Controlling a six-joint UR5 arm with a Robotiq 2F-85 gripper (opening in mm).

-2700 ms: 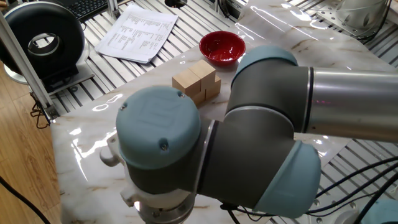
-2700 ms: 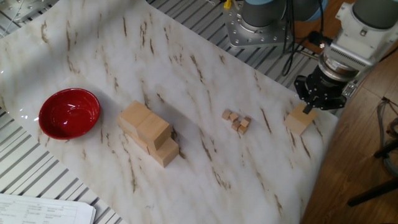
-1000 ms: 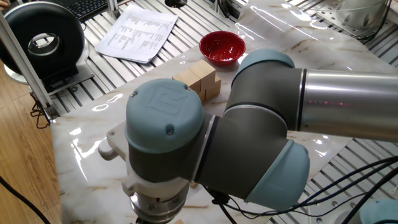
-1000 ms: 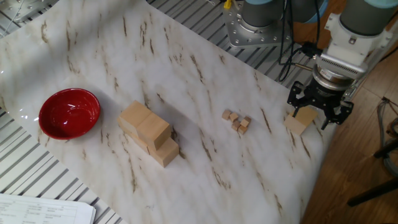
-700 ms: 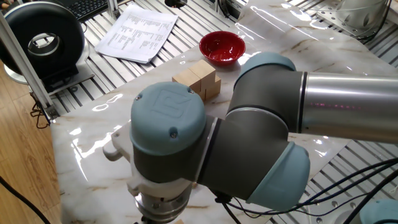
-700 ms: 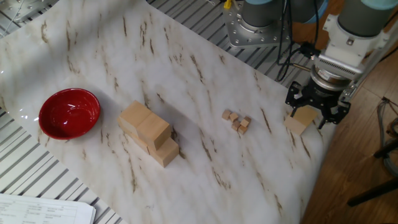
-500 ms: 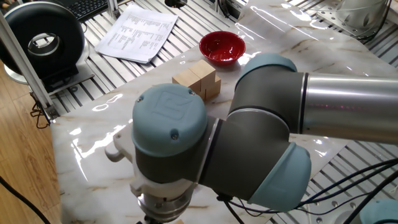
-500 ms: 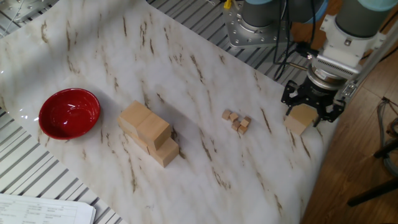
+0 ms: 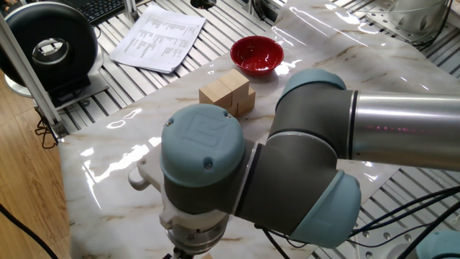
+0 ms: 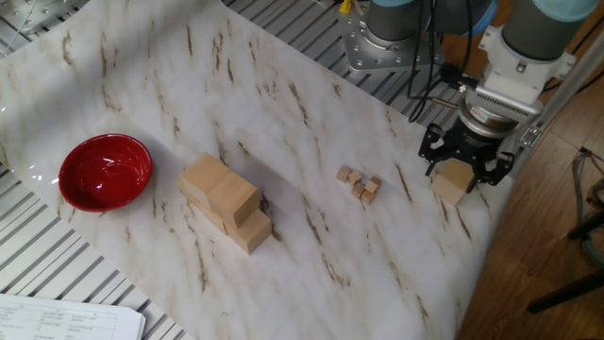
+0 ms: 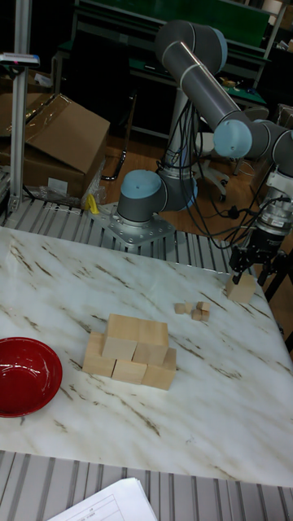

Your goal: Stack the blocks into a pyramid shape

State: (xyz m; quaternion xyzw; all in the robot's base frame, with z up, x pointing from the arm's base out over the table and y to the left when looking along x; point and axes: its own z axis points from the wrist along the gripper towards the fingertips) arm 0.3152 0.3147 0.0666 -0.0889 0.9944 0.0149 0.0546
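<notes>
Pincer (image 10: pixel 465 162) open at the lone block (image 10: pixel 452 181) near the corner of the surface (image 10: pixel 311 236); block not gripped, but cannot tell whether the fingers straddle it yet. Far from the stepped stack (image 10: pixel 225 200) beside the red bowl (image 10: pixel 105 171), with the tiny cubes (image 10: pixel 360 183) in between.

Risks from here: block very near the edge, so a skewed closing could push it off. Loose grip could let it slip on the long way. Low travel could scatter the tiny cubes. Hard placing could shift the stack.
</notes>
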